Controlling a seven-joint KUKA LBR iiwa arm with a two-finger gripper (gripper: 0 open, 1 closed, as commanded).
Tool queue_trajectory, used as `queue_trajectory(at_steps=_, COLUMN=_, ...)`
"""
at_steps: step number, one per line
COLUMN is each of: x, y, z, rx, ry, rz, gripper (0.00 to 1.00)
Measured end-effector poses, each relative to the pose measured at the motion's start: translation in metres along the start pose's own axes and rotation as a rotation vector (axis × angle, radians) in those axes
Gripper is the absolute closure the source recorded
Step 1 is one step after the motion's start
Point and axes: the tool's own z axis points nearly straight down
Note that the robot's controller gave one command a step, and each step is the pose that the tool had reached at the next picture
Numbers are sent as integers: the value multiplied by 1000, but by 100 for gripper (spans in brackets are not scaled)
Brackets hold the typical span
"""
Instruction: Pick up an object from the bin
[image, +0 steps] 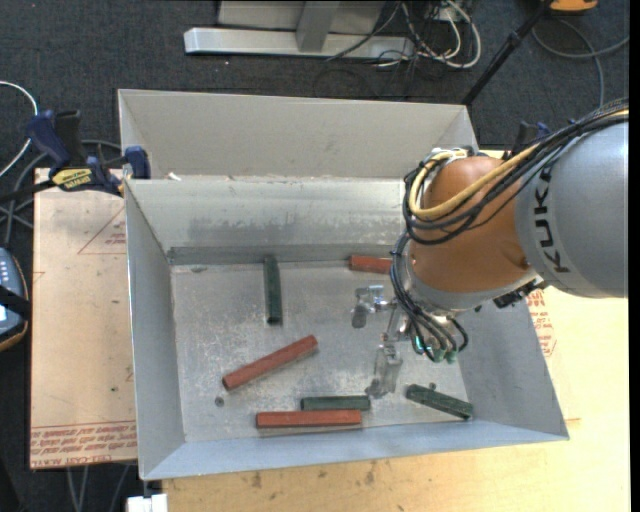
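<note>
In grey bin (150, 330): gripper (384, 378) just up-right of short dk green stick (335, 403); red stick (309, 420) right below it. Claw apart or together: can't tell.

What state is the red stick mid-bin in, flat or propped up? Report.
Flat. The red stick lies slanted with its full length on the bin floor, touching nothing else.

The arm (590, 215) comes in from 3 o'clock, its broad grey link reaching toward 9 o'clock. Its wrist wears a rounded orange cover (465, 235), with yellow and black cables (432, 195) looped over the cover's 10 o'clock side. From under the cover, toward 7 o'clock, the gripper (378, 340) hangs pointing down, its two metal fingers (385, 372) spread apart.
</note>
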Motion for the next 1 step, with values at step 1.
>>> queue_trajectory(at_steps=1, x=-40, y=38, z=91, rx=-1, ry=-3, rz=11, gripper=0)
